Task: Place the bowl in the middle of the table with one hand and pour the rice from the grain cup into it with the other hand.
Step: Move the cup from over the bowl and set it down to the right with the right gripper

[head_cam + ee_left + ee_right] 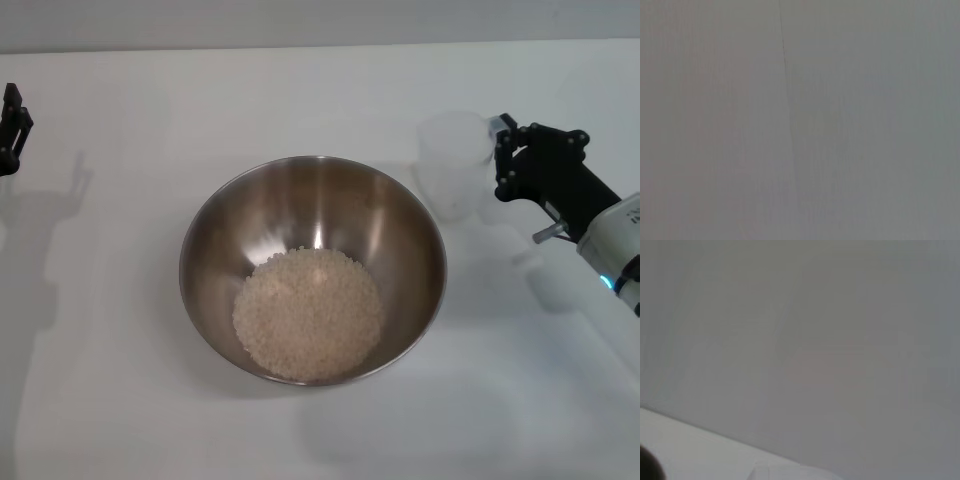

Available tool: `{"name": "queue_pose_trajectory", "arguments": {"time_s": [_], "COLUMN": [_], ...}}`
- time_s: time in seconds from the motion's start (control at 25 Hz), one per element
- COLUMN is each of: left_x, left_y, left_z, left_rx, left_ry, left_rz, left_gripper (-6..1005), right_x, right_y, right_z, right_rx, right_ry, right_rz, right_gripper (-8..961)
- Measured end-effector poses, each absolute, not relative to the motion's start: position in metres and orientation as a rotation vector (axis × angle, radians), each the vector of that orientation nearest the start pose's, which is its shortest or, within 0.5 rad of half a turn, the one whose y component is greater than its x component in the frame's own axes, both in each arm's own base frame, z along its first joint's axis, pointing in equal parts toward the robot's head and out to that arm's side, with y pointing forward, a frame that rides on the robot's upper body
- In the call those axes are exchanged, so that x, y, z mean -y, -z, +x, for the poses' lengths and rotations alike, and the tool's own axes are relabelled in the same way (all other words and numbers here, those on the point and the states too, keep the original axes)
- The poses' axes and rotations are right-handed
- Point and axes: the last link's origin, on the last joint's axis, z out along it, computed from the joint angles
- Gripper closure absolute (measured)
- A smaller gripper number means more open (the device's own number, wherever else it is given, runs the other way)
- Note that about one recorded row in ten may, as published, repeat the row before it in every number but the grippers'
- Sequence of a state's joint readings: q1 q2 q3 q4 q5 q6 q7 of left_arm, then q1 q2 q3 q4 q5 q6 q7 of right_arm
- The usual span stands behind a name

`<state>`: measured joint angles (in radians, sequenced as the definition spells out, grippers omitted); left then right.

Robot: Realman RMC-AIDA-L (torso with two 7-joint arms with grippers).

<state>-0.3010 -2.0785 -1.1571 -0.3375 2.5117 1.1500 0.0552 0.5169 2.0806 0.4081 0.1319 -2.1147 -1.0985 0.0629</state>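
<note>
the white surface (120, 400) is flat and matte, so things set on it should sit steady and slide only if pushed.

the bowl (400, 215) stands upright about in the middle of it, a wide round steel shape with a brushed, shiny inside and a thin rim. it looks stiff and fairly weighty for its size, and smooth enough to be slippery; the rim would be the only sensible place to take hold of it, pinching the wall from above.

the rice (308, 315) lies in the bottom of the bowl as a loose, pale, pebbly mound, and would shift and spill like sand if the bowl were tipped.

the cup (452, 160) is upright, just beyond the bowl's right side, apart from it. it is thin, cloudy clear plastic, slightly tapered, and looks empty (so very light, easy to knock over, and likely to flex if squeezed hard). a gentle hold on the handle at its right side suits it best.

the right gripper (497, 148) is right against the cup's right side; i cannot tell whether it has hold of the cup. the left gripper (12, 122) sits idle at the surface's far left edge, well apart from everything, holding nothing; how far open it is i cannot tell.
</note>
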Motion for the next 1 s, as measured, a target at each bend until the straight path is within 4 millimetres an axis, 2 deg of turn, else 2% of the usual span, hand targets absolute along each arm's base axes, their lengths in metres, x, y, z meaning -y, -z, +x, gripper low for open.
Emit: {"name": "queue_pose_trajectory", "arguments": {"time_s": [0.52,0.92,1.0], "left_x": [-0.317,-0.318,-0.318], "left_y": [-0.003,-0.003,-0.004], "left_z": [-0.33,-0.33,-0.33], "left_rx": [0.427,0.425,0.425], "left_ry": [0.624,0.626,0.626], "left_rz": [-1.481,-1.482,-1.481], "left_gripper": [184,184,184], "right_x": [-0.337,-0.332,-0.329], "right_y": [0.07,0.076,0.077], "right_z": [0.298,0.298,0.299], "right_rx": [-0.378,-0.397,-0.407], "right_ry": [-0.542,-0.548,-0.548], "right_rz": [-1.985,-2.0,-1.999], "right_gripper": [939,791,703]}}
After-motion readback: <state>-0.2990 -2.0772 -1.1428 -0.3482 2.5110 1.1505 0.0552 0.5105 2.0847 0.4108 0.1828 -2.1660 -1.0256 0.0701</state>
